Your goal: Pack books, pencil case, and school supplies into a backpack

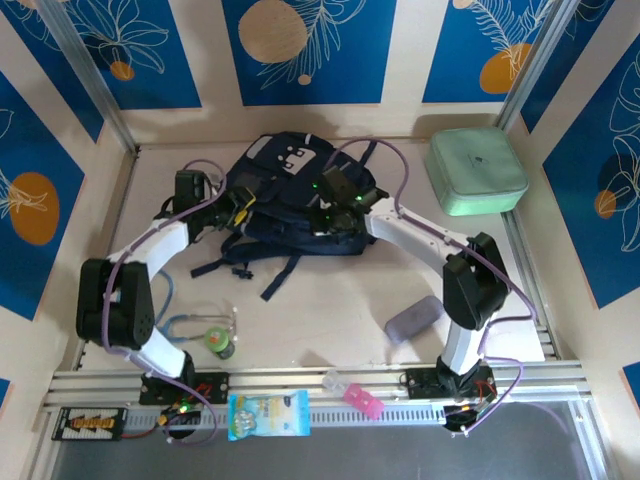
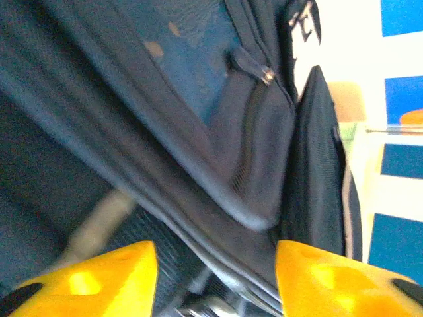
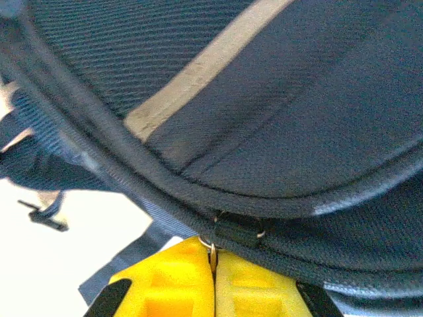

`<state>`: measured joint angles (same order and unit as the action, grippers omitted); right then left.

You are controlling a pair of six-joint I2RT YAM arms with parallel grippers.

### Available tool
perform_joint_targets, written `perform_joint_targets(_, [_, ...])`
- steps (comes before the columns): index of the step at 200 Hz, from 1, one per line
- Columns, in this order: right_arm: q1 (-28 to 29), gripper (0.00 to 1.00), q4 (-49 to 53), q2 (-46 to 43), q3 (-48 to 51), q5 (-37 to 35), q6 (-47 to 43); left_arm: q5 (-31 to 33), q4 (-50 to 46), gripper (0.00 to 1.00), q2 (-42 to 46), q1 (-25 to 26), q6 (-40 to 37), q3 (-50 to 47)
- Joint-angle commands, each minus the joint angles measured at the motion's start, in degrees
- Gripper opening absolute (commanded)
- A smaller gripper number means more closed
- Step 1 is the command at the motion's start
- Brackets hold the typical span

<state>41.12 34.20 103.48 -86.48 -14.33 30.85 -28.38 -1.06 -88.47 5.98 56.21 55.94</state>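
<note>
Two grippers work at the backpack [image 1: 290,190], which lies at the middle of the table's [image 1: 330,300] far half. We judge the step to be running the zipper. The left gripper [image 2: 215,264] stands released beside the fabric, grasping nothing; we advise clamping it on the seam to brace the bag. The right gripper [image 3: 213,254] is clenched on the zipper pull [image 3: 209,243]; we draw it along the track, never upward. White lettering [image 2: 303,23] on the backpack is cut off; we read no brand

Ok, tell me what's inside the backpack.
Only navy fabric of the backpack shows: folds and a zipped pocket in the left wrist view. Its cover hides the interior, so any contents cannot be seen.
</note>
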Motion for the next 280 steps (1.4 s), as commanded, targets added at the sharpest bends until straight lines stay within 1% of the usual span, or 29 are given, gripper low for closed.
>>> perform_joint_targets(1, [2.5,0.01,-3.9,4.1,-6.7,6.6,-2.2,-1.3,2.4,0.55,5.1,-0.5,4.6,-4.2])
perform_joint_targets(13, [3.1,0.01,-4.2,6.1,-9.4,9.1,-2.3,-4.0,9.8,0.55,5.9,-0.3,11.5,-7.4])
perform_joint_targets(24, [3.8,0.01,-4.7,8.0,-11.4,10.6,-2.1,-4.9,14.5,0.55,5.9,-0.2,16.5,-9.2])
perform_joint_targets(35, [4.4,0.01,-4.8,9.4,-13.5,11.9,-1.9,-4.9,16.5,0.54,5.8,0.2,19.3,-10.0])
perform_joint_targets(49, [5.3,0.01,-4.7,11.0,-15.5,12.7,-1.9,-4.3,16.5,0.53,5.4,1.0,21.0,-10.2])
perform_joint_targets(85, [6.7,0.01,-4.4,13.3,-18.3,14.0,-1.3,-3.5,17.1,0.48,2.9,2.6,22.4,-9.9])
perform_joint_targets(127, [6.8,0.01,-4.5,13.3,-18.9,14.3,-0.8,-1.9,21.0,0.38,0.9,2.9,25.3,-11.7])
perform_joint_targets(155, [6.8,0.01,-4.6,13.5,-18.8,14.7,-0.7,-1.0,19.7,0.34,0.7,3.2,25.1,-11.2])
perform_joint_targets(172, [6.8,0.01,-5.0,13.5,-18.6,14.8,-0.3,-1.8,18.9,0.28,0.7,3.3,25.6,-11.3])
perform_joint_targets(186, [6.9,0.00,-4.9,13.6,-18.7,14.5,0.1,-0.2,19.7,0.25,1.6,3.3,26.6,-13.1])
perform_joint_targets(200, [6.8,0.00,-5.0,13.6,-18.5,14.4,0.6,1.4,19.6,0.20,2.6,3.3,26.7,-14.5])
perform_joint_targets(226, [6.9,0.00,-5.2,13.7,-18.3,15.2,0.7,1.5,19.8,0.19,2.3,3.4,26.1,-14.6])
perform_joint_targets(247, [7.2,0.01,-5.4,13.6,-18.3,16.4,-0.2,-0.2,21.2,0.26,0.0,3.4,25.7,-12.8])
perform_joint_targets(261, [7.7,0.00,-5.4,13.7,-18.5,16.6,-1.1,-1.4,22.2,0.26,-1.8,3.6,25.7,-11.1])
perform_joint_targets(271, [8.0,0.01,-5.0,13.7,-18.4,16.0,-1.6,-1.8,22.8,0.25,-2.9,3.7,25.6,-10.0])
perform_joint_targets(280, [8.2,0.01,-4.3,13.7,-18.2,15.5,-2.2,-2.0,22.9,0.20,-3.6,3.8,25.6,-9.1])
